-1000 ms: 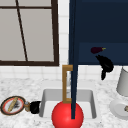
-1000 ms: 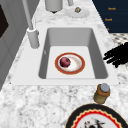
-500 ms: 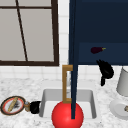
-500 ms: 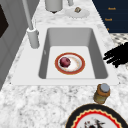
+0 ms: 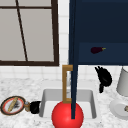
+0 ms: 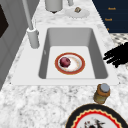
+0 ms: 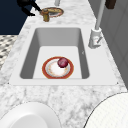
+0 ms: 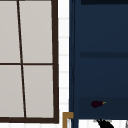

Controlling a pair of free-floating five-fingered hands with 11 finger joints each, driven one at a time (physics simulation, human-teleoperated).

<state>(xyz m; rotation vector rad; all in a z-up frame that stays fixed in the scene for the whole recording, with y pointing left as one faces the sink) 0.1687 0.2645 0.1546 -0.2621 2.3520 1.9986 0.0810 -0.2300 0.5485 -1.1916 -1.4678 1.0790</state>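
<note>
While my right hand (image 5: 103, 77) hangs just beneath the eggplant (image 5: 97, 50) on the cabinet shelf (image 5: 105, 56) — fingers spread (holding nothing) — my left hand (image 5: 35, 107) sits beside the jar (image 5: 27, 106); its fingers I cannot tell.

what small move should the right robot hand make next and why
Probably a short move further down, away from the eggplant on the open cabinet's lowest shelf. The right robot hand hangs just below that shelf, fingers relaxed and holding nothing, and the eggplant lies slightly up and to its left.
</note>
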